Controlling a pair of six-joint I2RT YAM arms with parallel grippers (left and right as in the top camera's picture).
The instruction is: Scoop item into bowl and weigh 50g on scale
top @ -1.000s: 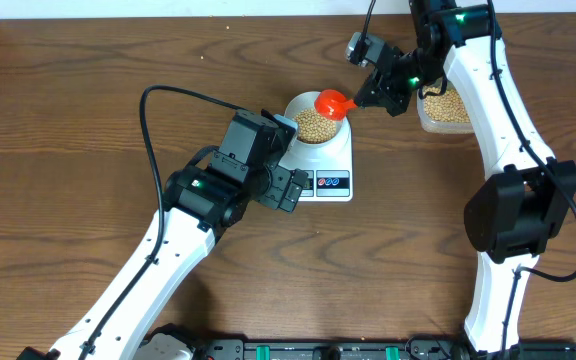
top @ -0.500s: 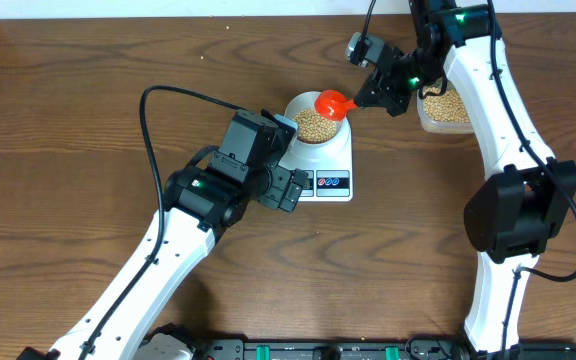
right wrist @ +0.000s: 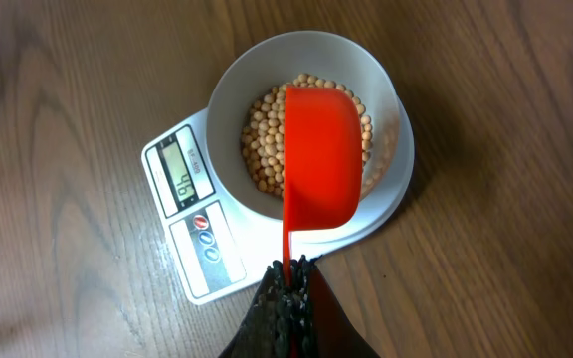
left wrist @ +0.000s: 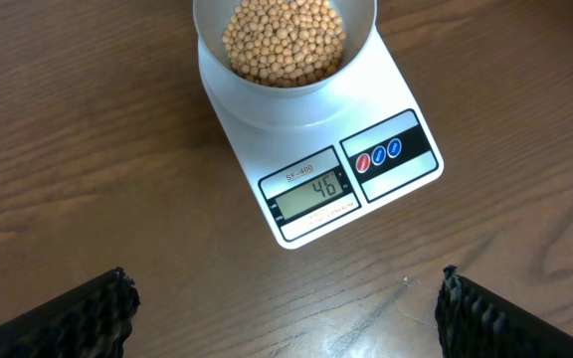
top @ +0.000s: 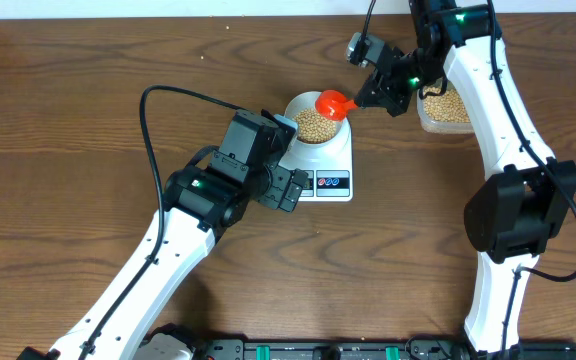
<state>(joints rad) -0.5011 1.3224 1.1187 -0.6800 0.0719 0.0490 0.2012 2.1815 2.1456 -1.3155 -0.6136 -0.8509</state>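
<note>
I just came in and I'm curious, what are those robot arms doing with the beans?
The right gripper is shut on a red scoop, holding it over the white bowl of beans on the scale. The display reads 46. The left gripper hangs open in front of the scale, touching nothing.

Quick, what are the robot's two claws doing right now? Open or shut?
Left gripper: open wide, holding nothing.
Right gripper: shut on the handle of the orange-red plastic scoop.
</note>
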